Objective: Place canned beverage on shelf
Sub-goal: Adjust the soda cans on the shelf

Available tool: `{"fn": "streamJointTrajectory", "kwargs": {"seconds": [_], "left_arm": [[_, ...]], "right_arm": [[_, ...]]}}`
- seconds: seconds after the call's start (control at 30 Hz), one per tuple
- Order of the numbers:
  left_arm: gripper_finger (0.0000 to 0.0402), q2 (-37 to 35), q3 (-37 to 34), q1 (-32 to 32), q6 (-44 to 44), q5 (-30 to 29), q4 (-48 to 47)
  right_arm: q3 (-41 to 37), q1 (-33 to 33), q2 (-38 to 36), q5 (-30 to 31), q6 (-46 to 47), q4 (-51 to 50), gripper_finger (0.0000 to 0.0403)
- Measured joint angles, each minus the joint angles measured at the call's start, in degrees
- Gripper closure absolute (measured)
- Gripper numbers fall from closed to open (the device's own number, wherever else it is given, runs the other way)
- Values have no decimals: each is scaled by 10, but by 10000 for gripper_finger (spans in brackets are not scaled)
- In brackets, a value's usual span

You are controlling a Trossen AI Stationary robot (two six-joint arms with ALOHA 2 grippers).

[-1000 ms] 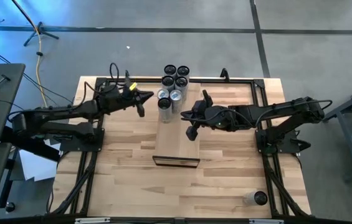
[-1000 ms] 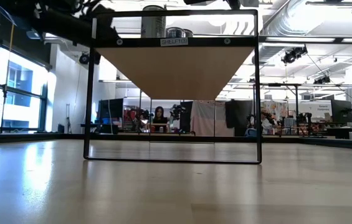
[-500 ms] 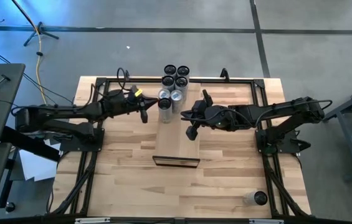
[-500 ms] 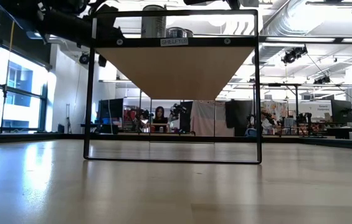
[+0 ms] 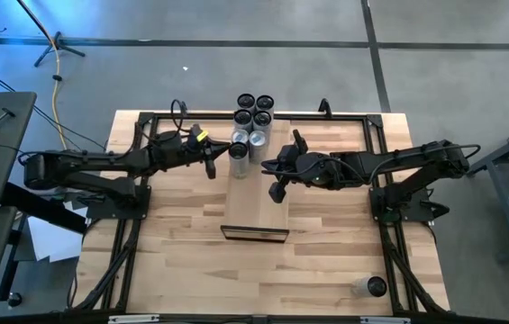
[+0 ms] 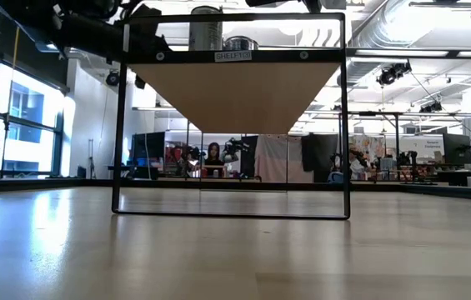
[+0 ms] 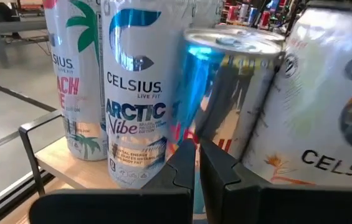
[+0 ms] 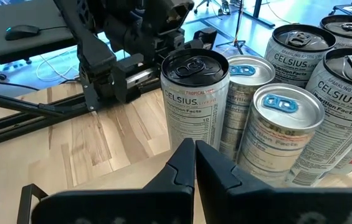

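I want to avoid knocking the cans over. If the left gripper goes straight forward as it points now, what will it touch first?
Probably the shiny blue can, dead ahead of the shut left gripper, between the Celsius Arctic Vibe can and another Celsius can. Depth is unclear.

Butcher-block desk carries a raised pale wood shelf at mid-desk. Cans stand upright, clustered at the shelf's far end. One lone can stands near the desk's near right corner.

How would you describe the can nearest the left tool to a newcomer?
On the raised pale shelf mid-table, cans cluster at the far end. It is the can at the corner nearest the left tool; its lid is black, its neighbours' silver with blue tabs.
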Motion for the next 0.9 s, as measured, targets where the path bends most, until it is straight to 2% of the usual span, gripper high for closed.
{"fn": "streamJointTrajectory", "kwargs": {"seconds": [0.2,0.47,0.57,0.73,0.9], "left_arm": [[401,30,0,0,-8,15,29],[402,35,0,2,13,8,25],[402,16,0,6,22,-18,12],[402,-39,0,13,27,-23,-47],[401,-98,0,-14,-3,10,-142]], "right_arm": [[0,0,0,0,-2,0,403],[0,0,0,0,-4,0,403],[0,0,0,0,-4,0,403],[0,0,0,0,-4,0,403],[0,0,0,0,-4,-6,403]]}}
